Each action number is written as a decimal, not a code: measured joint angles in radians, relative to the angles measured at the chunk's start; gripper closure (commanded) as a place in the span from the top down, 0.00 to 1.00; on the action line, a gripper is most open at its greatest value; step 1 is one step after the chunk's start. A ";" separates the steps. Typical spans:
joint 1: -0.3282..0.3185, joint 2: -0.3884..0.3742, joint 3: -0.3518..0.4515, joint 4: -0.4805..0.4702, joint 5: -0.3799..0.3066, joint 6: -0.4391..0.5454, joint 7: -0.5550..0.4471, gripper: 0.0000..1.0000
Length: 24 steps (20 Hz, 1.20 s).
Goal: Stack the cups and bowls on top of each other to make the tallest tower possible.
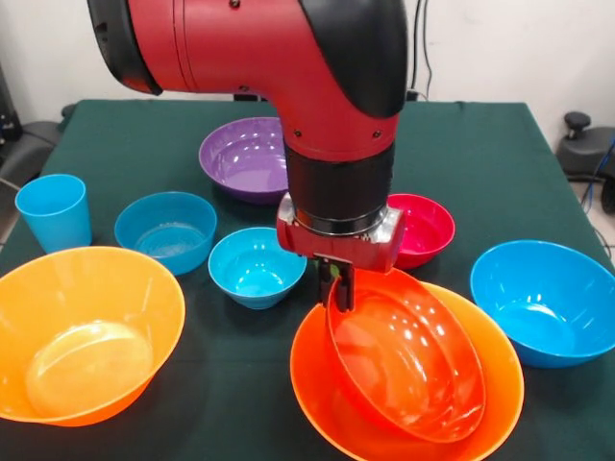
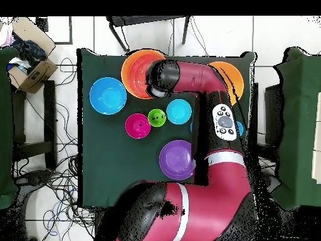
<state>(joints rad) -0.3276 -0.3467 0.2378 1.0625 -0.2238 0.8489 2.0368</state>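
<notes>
While the red and black arm reaches down from above, its claw (image 1: 342,286) pinches the far rim of a glossy red-orange plastic bowl (image 1: 408,360), which sits tilted inside a big orange plastic bowl (image 1: 322,389) on the dark green surface (image 1: 480,173). A second big orange bowl (image 1: 82,331) stands well apart, with a light blue tumbler (image 1: 54,211), three blue bowls, a purple bowl (image 1: 245,158) and a pink-red bowl (image 1: 423,229) spread around.
</notes>
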 measured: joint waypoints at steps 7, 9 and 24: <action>-0.001 -0.014 0.000 0.000 -0.020 0.001 0.000 0.00; -0.004 -0.018 0.000 0.000 -0.024 0.001 0.000 1.00; -0.021 -0.039 0.000 0.000 -0.024 0.001 0.000 1.00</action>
<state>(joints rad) -0.3488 -0.3856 0.2378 1.0626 -0.2475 0.8498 2.0368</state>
